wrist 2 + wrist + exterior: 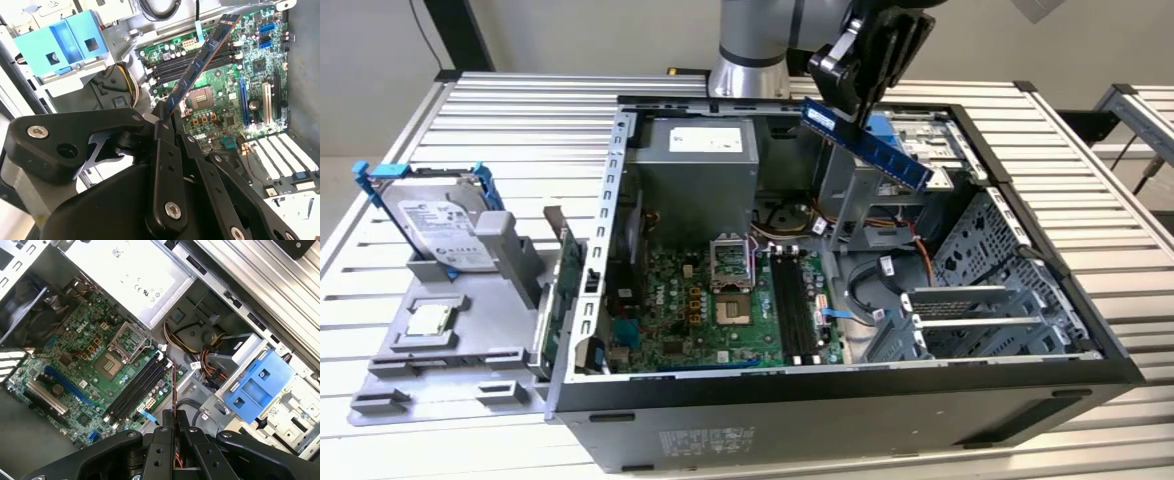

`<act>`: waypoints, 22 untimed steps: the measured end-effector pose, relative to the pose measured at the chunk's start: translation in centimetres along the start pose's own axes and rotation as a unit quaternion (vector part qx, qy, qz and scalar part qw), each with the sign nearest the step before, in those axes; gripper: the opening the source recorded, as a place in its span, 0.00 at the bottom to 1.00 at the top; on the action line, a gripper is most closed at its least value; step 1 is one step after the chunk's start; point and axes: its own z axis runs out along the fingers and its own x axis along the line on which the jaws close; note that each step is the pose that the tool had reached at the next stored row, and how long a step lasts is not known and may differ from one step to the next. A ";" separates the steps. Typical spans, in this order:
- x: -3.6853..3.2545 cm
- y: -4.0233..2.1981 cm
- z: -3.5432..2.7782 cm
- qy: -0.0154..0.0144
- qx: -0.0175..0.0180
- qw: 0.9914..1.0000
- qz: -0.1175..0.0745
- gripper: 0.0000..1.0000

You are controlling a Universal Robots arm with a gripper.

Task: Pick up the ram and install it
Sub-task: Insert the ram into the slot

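The ram (894, 160) is a thin blue board that hangs tilted in the air over the open computer case (1067, 330). My gripper (858, 100) is shut on it near the middle. In the second wrist view the ram (205, 50) sticks out from the gripper (162, 117) over the green motherboard. In the first wrist view the ram (174, 385) shows edge-on, pinched in the gripper (173, 417). The black memory slots (794, 295) lie well below it on the motherboard, and they show in both wrist views (175, 65) (135, 387).
A hard drive (447, 230) in a blue frame and a small silver processor chip (430, 320) sit on a grey holder (454, 360) at the exterior view's left. Inside the case are the power supply (700, 165), the processor socket (731, 305), a blue drive bracket (257, 385) and loose cables.
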 end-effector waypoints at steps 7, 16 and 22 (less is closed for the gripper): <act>0.00 0.00 0.01 -0.001 0.001 0.999 0.037 0.00; 0.00 0.00 0.01 -0.002 0.004 0.994 0.111 0.00; 0.00 0.00 0.03 -0.003 0.006 0.986 0.168 0.00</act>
